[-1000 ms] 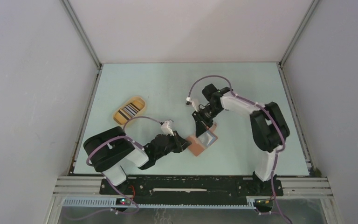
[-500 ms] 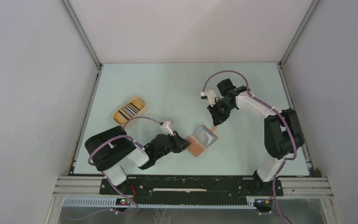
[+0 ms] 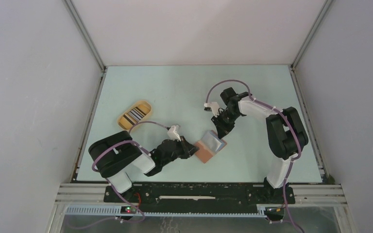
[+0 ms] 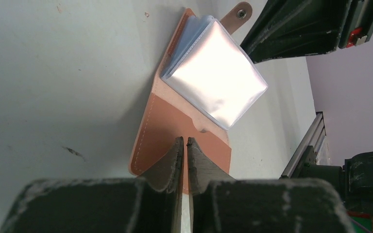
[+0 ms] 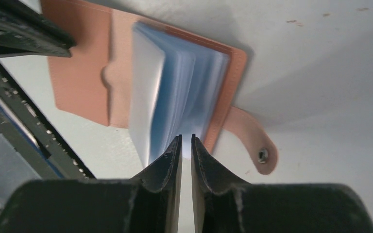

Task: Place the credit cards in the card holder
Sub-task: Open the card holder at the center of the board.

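1. Left gripper [image 4: 184, 141], mine, was drawn down to a hairline slit on the near edge of the small reddish-brown leather card holder [image 4: 175, 121], nipping its bare flap against the pale table [image 3: 175, 87].
2. My right gripper [image 5: 186, 138] had its jaws almost together too, tips at the free edges of the fanned clear plastic sleeves [image 4: 213, 77]. I saw no card between them, and I could not tell whether they nipped a sleeve leaf.
3. That holder lay open near the middle of the table, between my two grippers. The striped stack of thin plastic credit cards [image 3: 136, 113] sat in the yellow oval tray [image 3: 121, 120], well apart to the far left.
4. What I judged could go wrong:
   - My left hold was only on the flap's edge, so a sideways push from the right could have swung the holder or pulled it free.
   - The sleeves stood fanned and springy. With nothing propping them they could have flopped shut, hiding the pocket I wanted.
   - The sleeves looked slick and glaring, so a pinch on one leaf could have slipped or caught several at once.
   - Both grippers worked close over one small thing and could have knocked each other.
5. From above, its long axis ran on a diagonal, near-left to far-right. The bare flap pointed at my left gripper. The sleeves and the snap tab [image 4: 238, 12] pointed away, toward my right one.
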You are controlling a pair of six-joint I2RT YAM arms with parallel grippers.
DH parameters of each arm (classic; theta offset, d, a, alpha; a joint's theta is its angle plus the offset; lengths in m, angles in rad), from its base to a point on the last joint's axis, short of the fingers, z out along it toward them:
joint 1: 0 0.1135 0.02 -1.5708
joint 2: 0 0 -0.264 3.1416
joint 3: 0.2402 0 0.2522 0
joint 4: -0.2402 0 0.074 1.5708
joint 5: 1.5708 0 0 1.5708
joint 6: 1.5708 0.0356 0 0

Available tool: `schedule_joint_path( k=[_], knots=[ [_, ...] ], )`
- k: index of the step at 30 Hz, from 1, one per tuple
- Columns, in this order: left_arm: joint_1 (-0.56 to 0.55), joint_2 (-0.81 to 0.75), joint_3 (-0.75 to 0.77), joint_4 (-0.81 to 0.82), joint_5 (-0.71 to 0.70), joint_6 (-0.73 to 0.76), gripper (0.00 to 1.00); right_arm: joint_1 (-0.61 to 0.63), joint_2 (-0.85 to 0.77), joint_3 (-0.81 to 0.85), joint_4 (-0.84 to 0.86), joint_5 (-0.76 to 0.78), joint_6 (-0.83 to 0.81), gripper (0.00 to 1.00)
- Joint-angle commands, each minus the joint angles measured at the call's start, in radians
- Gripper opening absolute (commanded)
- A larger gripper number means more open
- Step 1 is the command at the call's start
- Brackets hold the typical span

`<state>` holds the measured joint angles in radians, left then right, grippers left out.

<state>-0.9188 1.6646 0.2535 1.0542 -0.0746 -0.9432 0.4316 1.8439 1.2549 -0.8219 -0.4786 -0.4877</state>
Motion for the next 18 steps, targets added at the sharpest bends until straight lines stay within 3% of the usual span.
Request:
schedule_joint_path(
  k=[1, 11, 18],
  knots=[
    [0.010, 0.009, 0.030, 0.045, 0.001, -0.003, 0.10, 0.004, -0.023, 0.029, -0.048, -0.137, -0.047, 0.20],
    [0.018, 0.009, 0.006, 0.113, 0.027, -0.016, 0.16, 0.022, 0.015, 0.047, -0.099, -0.280, -0.070, 0.20],
    [0.038, -0.007, -0.047, 0.210, 0.048, -0.048, 0.32, 0.081, 0.073, 0.054, -0.086, -0.287, -0.041, 0.20]
  ],
)
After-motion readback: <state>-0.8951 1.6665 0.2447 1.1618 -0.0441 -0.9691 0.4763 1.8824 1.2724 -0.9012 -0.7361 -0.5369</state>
